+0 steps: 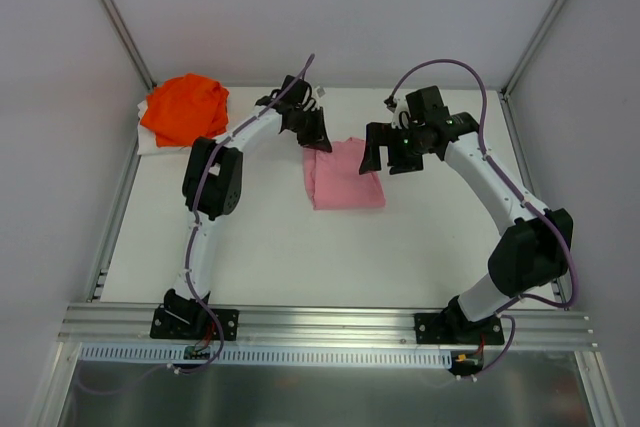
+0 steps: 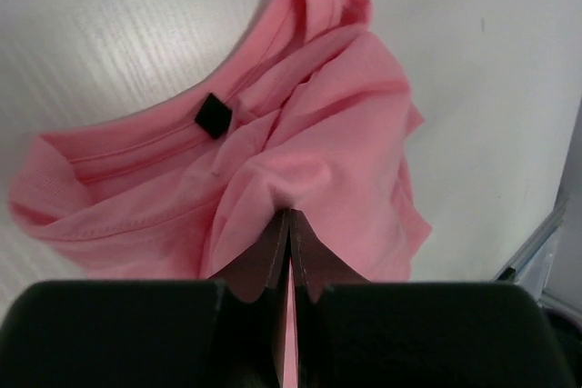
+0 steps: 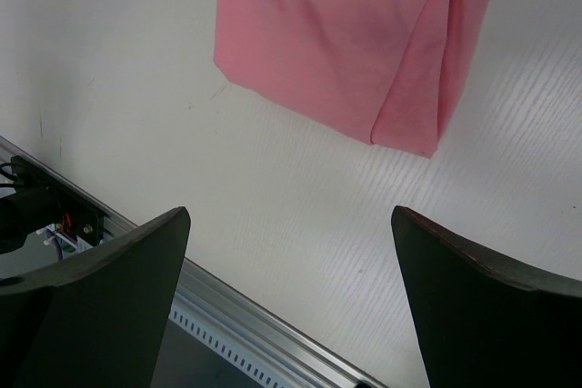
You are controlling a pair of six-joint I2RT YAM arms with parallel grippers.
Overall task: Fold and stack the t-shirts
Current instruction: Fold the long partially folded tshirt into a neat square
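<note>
Under halfway, I'd say: pink shirt [image 1: 345, 179] centre-frame partly folded, left gripper [image 1: 314, 139] clamped on its top edge, right gripper [image 1: 392, 155] apart just beside; orange shirt [image 1: 183, 107] bunched upper left, stacked on a white cloth.

Soft matt pink cloth t-shirt [image 2: 346, 124], creased orange cloth t-shirt [image 1: 185, 107], white matt faintly grained bench [image 3: 300, 215], brushed metal rail [image 1: 330, 319]

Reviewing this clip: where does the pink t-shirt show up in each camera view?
Top external: pink t-shirt lies near the middle of the table.
Left wrist: it fills the middle, bunched and pinched in the shut left gripper at bottom centre.
Right wrist: it lies folded flat along the top edge, beyond the open right gripper.
Shared landmark: the white table under the shirt.
</note>
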